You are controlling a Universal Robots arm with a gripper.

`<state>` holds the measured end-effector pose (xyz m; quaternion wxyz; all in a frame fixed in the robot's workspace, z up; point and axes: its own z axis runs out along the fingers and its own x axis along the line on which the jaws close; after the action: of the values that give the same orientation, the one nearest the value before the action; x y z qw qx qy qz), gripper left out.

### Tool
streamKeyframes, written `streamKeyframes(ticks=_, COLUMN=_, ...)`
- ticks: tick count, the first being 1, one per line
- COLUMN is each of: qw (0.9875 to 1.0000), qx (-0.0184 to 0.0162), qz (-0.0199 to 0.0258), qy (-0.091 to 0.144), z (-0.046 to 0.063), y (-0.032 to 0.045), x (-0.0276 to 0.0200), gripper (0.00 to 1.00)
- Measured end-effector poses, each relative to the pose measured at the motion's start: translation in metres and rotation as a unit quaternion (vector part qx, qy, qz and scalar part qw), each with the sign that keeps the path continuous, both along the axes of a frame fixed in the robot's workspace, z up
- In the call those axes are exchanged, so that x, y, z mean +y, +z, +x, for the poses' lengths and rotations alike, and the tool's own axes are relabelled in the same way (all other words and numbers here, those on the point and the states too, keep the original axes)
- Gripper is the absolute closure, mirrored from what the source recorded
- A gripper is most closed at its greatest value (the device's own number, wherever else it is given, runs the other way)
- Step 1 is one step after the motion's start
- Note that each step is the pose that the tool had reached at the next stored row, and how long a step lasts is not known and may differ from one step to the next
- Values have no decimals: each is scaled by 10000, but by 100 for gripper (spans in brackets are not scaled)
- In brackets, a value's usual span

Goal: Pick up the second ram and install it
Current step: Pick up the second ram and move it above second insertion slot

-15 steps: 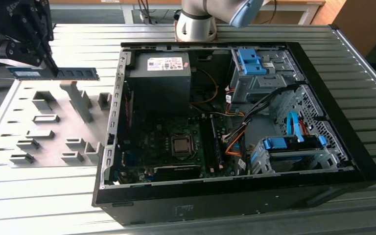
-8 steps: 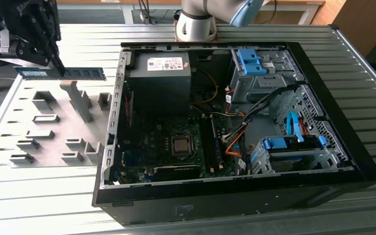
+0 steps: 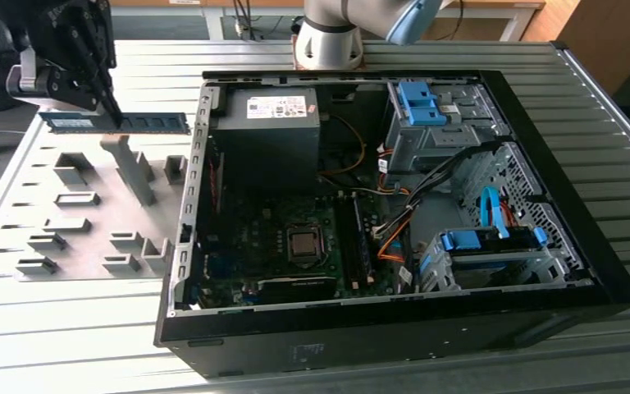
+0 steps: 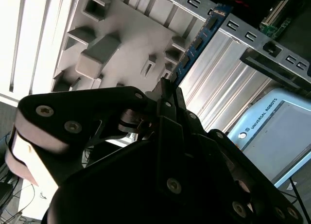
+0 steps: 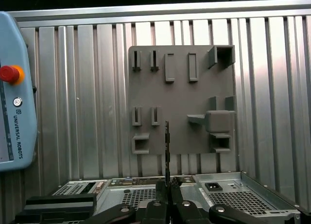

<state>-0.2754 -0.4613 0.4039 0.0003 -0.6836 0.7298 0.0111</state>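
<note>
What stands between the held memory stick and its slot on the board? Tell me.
The gripper holds the memory stick over the grey holder plate, outside the computer case. The case's side wall stands between the stick and the slots. Orange cables lie close beside the slots.

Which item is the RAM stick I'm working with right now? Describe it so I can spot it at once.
Start at the open computer case; beside it, on the exterior view's left, lies a grey holder plate. At the plate's far end the gripper is shut on the RAM stick: a long, thin blue-green board with black chips, unlike the grey blocks on the plate.
</note>
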Motion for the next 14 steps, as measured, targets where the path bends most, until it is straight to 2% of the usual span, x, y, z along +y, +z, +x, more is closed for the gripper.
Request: streamKeyframes(ticks=14, qw=10000, qx=0, qz=0, qy=0, z=244, y=0, x=0, gripper=86)
